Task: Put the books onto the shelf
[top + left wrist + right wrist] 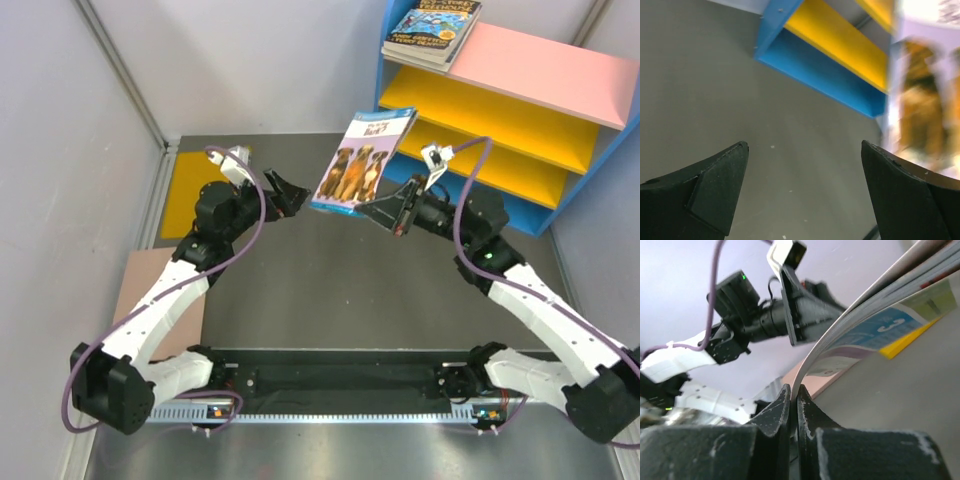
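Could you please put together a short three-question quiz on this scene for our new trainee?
1. True or false: the left gripper is shut on the dog book.
2. Where do the stacked books lie? A: on the pink top of the shelf. B: on a yellow inner board. C: on the table.
3. Which gripper holds the dog book?

Key:
1. False. Its jaws are open and clear of the book.
2. A.
3. The right gripper, pinching the book near its lower corner.
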Robot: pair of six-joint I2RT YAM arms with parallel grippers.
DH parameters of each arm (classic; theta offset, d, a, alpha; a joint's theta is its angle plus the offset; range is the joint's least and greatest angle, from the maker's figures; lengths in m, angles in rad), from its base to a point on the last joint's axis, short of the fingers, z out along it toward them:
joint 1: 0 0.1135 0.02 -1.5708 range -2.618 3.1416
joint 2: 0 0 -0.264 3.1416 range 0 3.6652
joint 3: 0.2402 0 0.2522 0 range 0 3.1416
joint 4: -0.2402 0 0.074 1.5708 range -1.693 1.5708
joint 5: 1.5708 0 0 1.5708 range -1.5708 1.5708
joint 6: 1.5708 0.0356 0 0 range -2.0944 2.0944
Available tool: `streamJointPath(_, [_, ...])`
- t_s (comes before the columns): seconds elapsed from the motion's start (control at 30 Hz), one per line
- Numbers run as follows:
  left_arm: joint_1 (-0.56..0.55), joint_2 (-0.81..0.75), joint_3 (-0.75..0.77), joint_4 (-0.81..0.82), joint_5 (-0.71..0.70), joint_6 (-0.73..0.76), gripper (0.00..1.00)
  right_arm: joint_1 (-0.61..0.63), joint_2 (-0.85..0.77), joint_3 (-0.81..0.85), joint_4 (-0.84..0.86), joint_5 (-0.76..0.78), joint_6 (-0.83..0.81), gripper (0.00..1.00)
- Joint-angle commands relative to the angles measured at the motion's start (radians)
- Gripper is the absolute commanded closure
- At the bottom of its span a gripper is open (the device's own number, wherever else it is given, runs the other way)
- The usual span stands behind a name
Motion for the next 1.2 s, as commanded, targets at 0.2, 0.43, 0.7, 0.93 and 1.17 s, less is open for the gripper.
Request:
streamJointPath(0.2, [0.025, -0.047, -0.213, -0.005, -0.023, 0.032, 0.01, -0.049, 0.065, 0.47, -0.542, 0.122, -0.398, 1.0])
streamJointPath(0.43, [0.018, 0.066, -0.477, 0.273, 0.137, -0.09, 0.01, -0.153, 0.192, 0.764, -0.587, 0.146, -0.408, 1.0])
streamJointPath(0.7, [-0.076, 0.208, -0.62, 0.538, 0.141, -0.152, 0.01, -0.335, 0.373, 1.066, -0.57, 0.073, -0.293, 1.0])
streamJointPath(0.93, [-0.131, 0.317, -0.615, 0.618, 0.158, -0.162, 0.01, -0.496, 0.58, 1.231, -0.36, -0.126, 0.099, 0.99])
streamJointPath(1.17, [-0.139, 0.369, -0.607, 0.658, 0.183, -0.17, 0.01, -0.615, 0.829, 1.413, -0.127, -0.295, 0.477, 1.0])
